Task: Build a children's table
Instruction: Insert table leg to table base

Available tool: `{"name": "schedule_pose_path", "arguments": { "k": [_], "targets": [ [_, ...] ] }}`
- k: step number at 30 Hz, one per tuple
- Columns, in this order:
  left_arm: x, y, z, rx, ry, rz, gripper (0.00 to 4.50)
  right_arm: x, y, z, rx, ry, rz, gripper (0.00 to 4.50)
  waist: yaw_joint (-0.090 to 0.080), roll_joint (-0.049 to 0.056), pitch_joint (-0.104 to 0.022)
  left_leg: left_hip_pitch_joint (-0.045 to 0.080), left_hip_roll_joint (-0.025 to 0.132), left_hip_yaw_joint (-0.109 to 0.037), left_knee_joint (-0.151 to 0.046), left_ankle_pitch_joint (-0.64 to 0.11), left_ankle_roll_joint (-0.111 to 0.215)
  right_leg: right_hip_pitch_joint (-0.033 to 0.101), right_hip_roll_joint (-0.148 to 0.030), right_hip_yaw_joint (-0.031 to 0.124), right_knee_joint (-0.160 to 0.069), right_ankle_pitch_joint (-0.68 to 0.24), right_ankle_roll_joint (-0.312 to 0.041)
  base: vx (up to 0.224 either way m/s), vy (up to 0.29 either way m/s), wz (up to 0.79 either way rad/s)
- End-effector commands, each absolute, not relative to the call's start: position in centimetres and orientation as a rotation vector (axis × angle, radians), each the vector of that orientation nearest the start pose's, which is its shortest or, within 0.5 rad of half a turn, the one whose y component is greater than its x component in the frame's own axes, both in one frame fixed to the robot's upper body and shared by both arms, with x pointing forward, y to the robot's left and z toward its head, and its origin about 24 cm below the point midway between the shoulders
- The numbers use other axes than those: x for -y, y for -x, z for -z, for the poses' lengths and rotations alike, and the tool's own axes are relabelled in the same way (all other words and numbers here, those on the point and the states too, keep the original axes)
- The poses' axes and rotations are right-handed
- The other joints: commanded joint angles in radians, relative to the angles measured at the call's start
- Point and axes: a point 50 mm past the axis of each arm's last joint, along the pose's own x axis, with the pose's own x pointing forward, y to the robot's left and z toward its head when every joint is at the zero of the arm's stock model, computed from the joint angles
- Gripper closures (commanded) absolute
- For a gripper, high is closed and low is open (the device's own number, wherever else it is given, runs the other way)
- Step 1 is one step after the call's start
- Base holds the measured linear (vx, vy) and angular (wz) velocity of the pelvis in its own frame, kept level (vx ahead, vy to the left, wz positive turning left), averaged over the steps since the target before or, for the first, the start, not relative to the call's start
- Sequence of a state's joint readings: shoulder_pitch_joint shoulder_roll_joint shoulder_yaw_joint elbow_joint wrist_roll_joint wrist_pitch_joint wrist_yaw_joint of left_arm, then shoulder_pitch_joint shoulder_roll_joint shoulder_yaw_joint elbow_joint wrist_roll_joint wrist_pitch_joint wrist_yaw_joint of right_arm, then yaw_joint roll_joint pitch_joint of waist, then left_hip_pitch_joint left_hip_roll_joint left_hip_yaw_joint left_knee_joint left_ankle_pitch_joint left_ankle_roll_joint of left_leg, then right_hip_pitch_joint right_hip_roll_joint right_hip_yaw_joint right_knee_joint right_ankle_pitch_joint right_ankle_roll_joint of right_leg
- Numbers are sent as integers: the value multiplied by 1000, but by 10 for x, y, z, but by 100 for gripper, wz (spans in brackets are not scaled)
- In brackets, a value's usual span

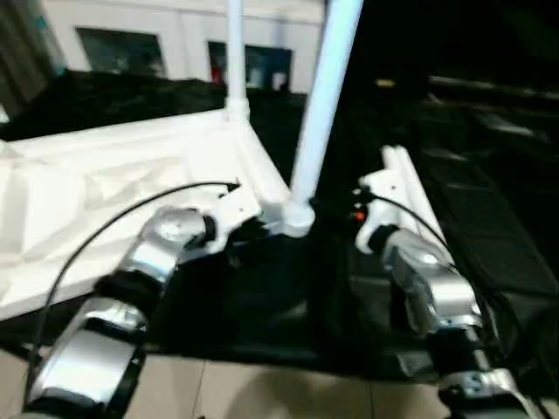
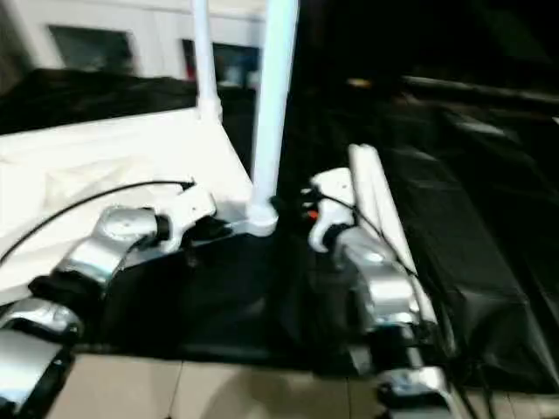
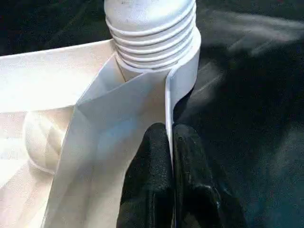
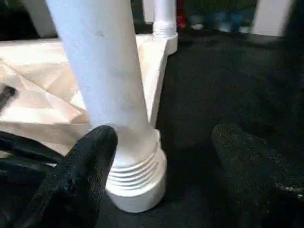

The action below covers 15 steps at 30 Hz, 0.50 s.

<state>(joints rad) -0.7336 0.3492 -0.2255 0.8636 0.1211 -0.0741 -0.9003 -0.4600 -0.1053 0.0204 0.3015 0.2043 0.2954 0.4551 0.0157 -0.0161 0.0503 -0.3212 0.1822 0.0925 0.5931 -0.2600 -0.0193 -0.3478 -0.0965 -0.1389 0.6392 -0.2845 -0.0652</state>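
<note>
White plastic children's table (image 1: 131,188) lies upside down on the black tabletop (image 1: 489,227), its near corner leg (image 1: 323,96) standing straight up between the wide-apart right claw (image 4: 161,161) and the left claw (image 3: 171,156), which pinches the table's thin rim.

Dim, blurred head views; white plastic glares against darkness.

Bench (image 1: 489,218): draped in black cloth, spreading right and far.
Floor (image 1: 262,393): pale tiles, near edge.
Cabinet (image 1: 175,44): white, dark glass doors, far left.
</note>
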Motion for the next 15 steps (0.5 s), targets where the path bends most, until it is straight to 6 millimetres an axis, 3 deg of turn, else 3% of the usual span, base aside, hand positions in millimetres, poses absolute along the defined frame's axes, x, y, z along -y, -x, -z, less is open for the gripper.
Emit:
{"name": "schedule_pose_path", "arguments": {
  "k": [1,2,3,4,5,6,7,8,9,10,11,12,13,14,15],
  "targets": [
    [-144,-356,-69,-270,-503,985,450,126,-328,-77,-146,-93,-533,89,-45,8,-74,178,157,-111,-71,308,488,-103,-31,50,50,-43,-13,126,-81,-1],
    [-144,-356,-69,-272,-503,986,450,127,-328,-78,-145,-86,-532,89,-34,-7,-65,167,112,-76,-52,308,460,-114,-53,91,23,41,2,126,-81,-1],
    [-144,-355,-69,-272,-503,990,450,127,-327,-77,-145,-82,-532,89,-1,-64,-71,25,-40,27,13,161,327,52,-63,165,-53,176,-71,129,-103,9],
    [-144,-355,-69,-274,-502,994,450,128,-327,-77,-145,-81,-532,89,32,-87,-86,-55,-101,49,78,22,278,152,-79,231,-79,232,-101,148,-63,26],
    [-144,-355,-68,-276,-504,998,450,128,-326,-77,-146,-79,-531,89,66,-70,-83,-104,-71,25,131,-28,150,176,-127,266,-85,379,-180,148,-63,26],
    [-144,-355,-68,-276,-505,999,450,128,-326,-77,-146,-79,-531,89,73,-64,-72,-121,-56,18,122,24,54,171,-103,234,-75,497,-214,138,-38,22],
    [-144,-354,-68,-280,-502,1000,450,128,-325,-77,-147,-79,-531,89,73,-61,-72,-128,-51,16,108,56,36,176,-94,218,-74,523,-218,121,-32,6],
    [-144,-354,-68,-281,-504,1001,450,128,-325,-76,-148,-78,-531,89,74,-28,-69,-124,-21,10,47,132,49,160,-76,176,-77,480,-202,121,-32,6],
    [-144,-354,-67,-280,-507,1001,450,128,-324,-76,-149,-77,-532,89,71,-5,-70,-113,-2,10,10,168,69,151,-63,145,-76,417,-173,133,-11,0],
    [-144,-353,-68,-270,-498,1010,450,128,-323,-76,-150,-74,-534,89,43,55,-83,-16,73,-37,-56,210,172,92,9,56,-12,216,-59,147,-18,-9],
    [-144,-353,-68,-263,-490,1016,450,128,-323,-76,-151,-72,-536,89,-15,55,-98,145,155,-154,-29,448,465,-87,26,56,94,-74,26,147,-18,-9],
    [-144,-352,-67,-265,-496,1023,450,128,-323,-76,-150,-70,-539,89,-8,24,-96,126,162,-150,-8,725,553,-118,-12,98,104,8,93,88,-32,-14],
    [-145,-351,-66,-269,-489,1035,450,128,-322,-77,-148,-69,-543,89,-3,16,-94,108,149,-134,-1,871,550,-122,-26,119,93,85,132,-83,9,-11],
    [-145,-350,-66,-274,-486,1043,450,128,-322,-77,-146,-69,-545,89,6,-1,-98,77,86,-90,27,985,477,-125,-48,155,36,264,151,-83,9,-11],
    [-145,-349,-65,-276,-483,1049,450,128,-322,-78,-145,-69,-546,89,20,-63,-89,-26,-21,-10,43,705,324,-60,-68,193,-54,462,167,-190,42,4]
  ]
}}
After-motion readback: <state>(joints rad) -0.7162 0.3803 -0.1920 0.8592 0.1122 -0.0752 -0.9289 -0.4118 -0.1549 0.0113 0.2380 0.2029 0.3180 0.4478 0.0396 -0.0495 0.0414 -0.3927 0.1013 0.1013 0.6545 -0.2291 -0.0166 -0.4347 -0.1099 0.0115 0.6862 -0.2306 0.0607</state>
